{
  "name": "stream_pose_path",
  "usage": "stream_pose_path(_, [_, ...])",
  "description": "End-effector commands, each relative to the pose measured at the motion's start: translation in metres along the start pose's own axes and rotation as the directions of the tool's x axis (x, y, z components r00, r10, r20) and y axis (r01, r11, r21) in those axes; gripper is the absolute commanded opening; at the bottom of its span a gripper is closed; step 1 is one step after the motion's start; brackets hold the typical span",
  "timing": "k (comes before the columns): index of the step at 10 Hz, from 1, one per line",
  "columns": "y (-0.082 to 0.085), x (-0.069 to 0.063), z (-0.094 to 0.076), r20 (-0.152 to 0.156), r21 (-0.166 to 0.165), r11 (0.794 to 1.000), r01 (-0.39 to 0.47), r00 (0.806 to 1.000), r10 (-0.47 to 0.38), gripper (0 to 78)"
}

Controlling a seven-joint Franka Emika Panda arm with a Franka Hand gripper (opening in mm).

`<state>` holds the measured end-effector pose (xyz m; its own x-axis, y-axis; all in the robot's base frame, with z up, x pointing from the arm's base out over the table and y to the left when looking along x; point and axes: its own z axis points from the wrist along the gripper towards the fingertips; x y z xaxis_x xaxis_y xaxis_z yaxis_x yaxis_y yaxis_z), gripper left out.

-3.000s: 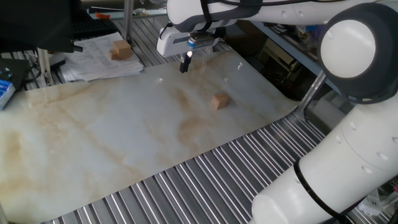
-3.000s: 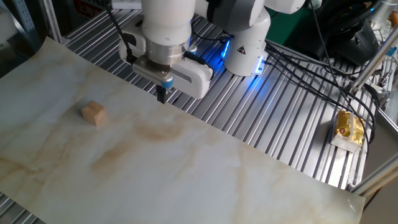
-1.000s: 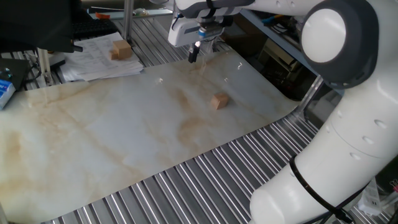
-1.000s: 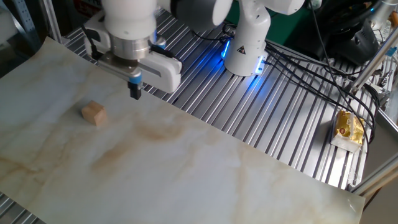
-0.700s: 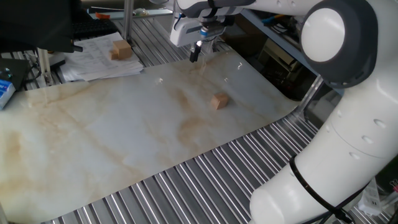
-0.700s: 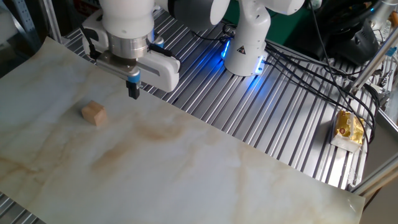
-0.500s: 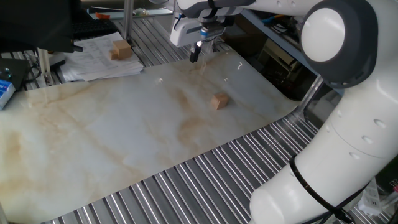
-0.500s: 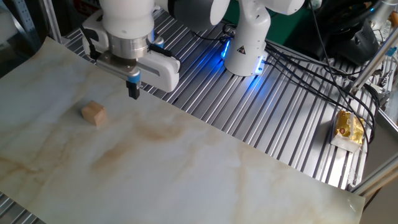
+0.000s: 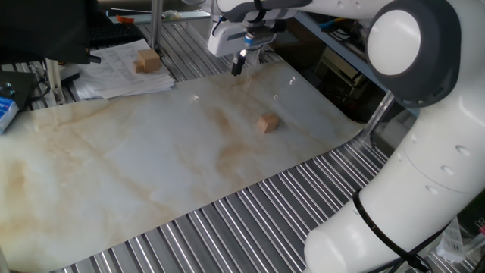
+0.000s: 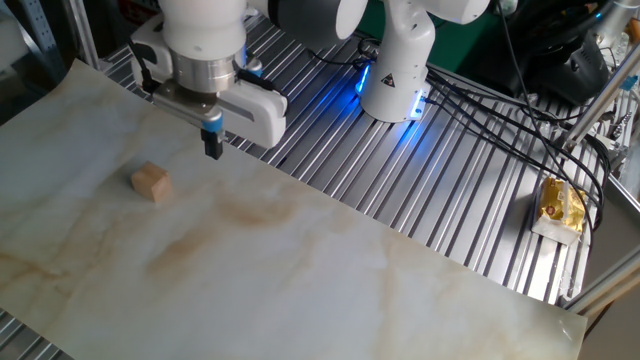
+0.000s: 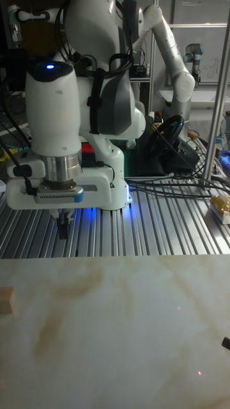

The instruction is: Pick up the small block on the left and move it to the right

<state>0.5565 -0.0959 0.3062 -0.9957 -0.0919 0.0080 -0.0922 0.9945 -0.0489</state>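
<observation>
The small block is a plain light-tan wooden cube resting on the marbled sheet. It also shows in the other fixed view and at the left edge of the tall fixed view. My gripper hangs above the sheet's far edge with its fingers pressed together and nothing between them. In the other fixed view the gripper is up and to one side of the cube, well apart from it. The tall fixed view shows the gripper over the metal slats behind the sheet.
A larger tan block lies on a stack of papers beyond the sheet. A yellow packet sits on the slatted table at the right, near cables. The arm's base stands behind the sheet.
Since three seconds ago the gripper has shifted along the sheet's far edge toward the cube's side. Over the last second it has hardly moved. The cube has stayed put.
</observation>
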Motion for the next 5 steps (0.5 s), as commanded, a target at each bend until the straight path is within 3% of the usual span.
stream_pose_path(1, [0.0012, -0.0013, 0.0036, 0.002, 0.007, 1.000, -0.008, 1.000, 0.008, 0.0])
stream_pose_path(5, [0.0011, -0.0016, 0.0052, 0.003, 0.004, 1.000, -0.004, 1.000, 0.004, 0.0])
